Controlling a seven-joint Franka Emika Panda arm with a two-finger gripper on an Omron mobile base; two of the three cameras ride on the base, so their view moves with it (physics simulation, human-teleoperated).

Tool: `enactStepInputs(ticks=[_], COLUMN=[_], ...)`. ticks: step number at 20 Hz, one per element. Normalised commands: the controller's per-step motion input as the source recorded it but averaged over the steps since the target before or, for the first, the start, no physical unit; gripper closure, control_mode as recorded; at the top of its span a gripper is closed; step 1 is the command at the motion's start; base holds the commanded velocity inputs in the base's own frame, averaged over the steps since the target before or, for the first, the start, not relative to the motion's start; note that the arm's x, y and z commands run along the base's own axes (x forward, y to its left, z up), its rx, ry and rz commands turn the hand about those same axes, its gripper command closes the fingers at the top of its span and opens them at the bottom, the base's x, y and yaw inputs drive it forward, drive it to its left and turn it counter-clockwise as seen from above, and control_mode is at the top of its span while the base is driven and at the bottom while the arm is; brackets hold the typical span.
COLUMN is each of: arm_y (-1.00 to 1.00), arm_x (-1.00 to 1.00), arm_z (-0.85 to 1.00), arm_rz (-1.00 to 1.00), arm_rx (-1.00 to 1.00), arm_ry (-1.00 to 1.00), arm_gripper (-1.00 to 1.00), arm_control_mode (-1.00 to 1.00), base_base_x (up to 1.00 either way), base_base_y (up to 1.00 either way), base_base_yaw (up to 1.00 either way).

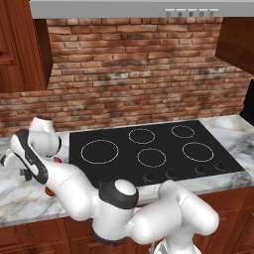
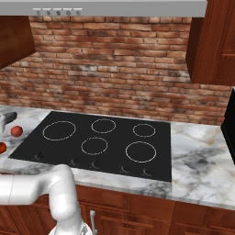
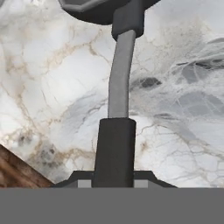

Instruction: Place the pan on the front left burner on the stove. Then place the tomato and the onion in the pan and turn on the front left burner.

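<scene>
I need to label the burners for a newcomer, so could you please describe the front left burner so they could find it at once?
Start at the stove, the black glass cooktop set in the marble counter below the brick wall. The front left burner is the white ring at the glass's left end, just behind the row of knobs. It is plainly wider than the four other rings.

In the hand view the pan (image 3: pixel 103 8) is cut off by the upper edge beyond the fingers (image 3: pixel 114 183), leaving its rim and long handle in sight; the fingertips show on either side of the black grip, closed about it. In the left base view the arm covers most of the onion (image 1: pixel 58 159) and the tomato (image 1: pixel 48 191). The right base view's left edge crops the tomato (image 2: pixel 2 148).
</scene>
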Motion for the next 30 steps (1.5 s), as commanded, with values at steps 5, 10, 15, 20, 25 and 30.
enactStepInputs(ticks=[5,10,15,20,25,30], arm_y=[-0.19,-0.16,-0.13,-0.10,-0.07,-0.10], arm_x=[0.11,0.08,0.08,0.07,0.03,0.00], arm_z=[0.14,0.10,0.07,0.13,0.25,0.27], arm_rz=[0.00,0.00,0.00,0.00,0.00,0.00], arm_rx=[0.20,0.18,0.19,0.23,0.20,0.15], arm_ry=[-0.16,-0.13,-0.13,-0.14,-0.10,-0.04], arm_gripper=[1.00,1.00,1.00,1.00,1.00,1.00], arm_control_mode=[-1.00,-1.00,-1.00,-1.00,-1.00,-1.00], base_base_x=[0.00,0.00,0.00,0.00,0.00,0.00], base_base_y=[0.00,0.00,0.00,0.00,0.00,0.00], base_base_yaw=[0.00,0.00,0.00,0.00,0.00,0.00])
